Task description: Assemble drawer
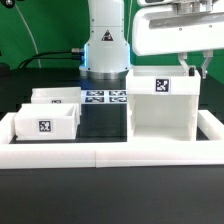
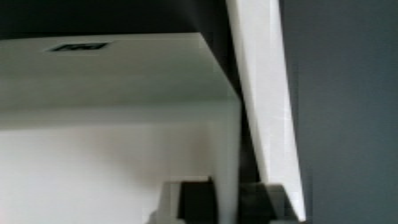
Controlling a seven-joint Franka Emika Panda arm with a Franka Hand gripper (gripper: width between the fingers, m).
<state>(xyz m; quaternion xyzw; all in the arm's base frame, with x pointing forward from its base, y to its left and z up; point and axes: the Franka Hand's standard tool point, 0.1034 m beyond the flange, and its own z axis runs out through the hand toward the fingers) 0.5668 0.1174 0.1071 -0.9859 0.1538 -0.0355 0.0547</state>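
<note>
**Arm reaches over the tall case; claw sits at the case's right side wall**

The black table [image 1: 100,125] is edged by a low white wall [image 1: 110,152]. The arm [image 1: 170,30] rises from its base [image 1: 105,45] at the back of the table. Its upper links run across to the exterior view's right, and the wrist points straight down there.

Below the wrist stands the case [image 1: 160,112]. It is upright, at the exterior view's right of the table, close behind the front wall, and a square tag [image 1: 162,86] faces the camera.

The two trays lie well apart from the case, at the exterior view's left. The front tray [image 1: 25,125] shows a tag on its near face, and the rear tray [image 1: 55,96] sits just behind it. The marker board [image 1: 105,98] lies flat between the trays and the case.

The gripper [image 1: 192,66] hangs at the top of the case's right side wall, with one finger inside and the other in view outside it.

In the wrist view the gripper [image 2: 228,205] points along one thin white wall of the case [image 2: 263,100]. The fingers [image 2: 189,205] sit low in the frame, on either side of that wall's line. I cannot tell whether the pads press on the wall or stand off it: the spot is dark and blurred. A small tag [image 2: 80,47] shows on a white face beyond.
</note>
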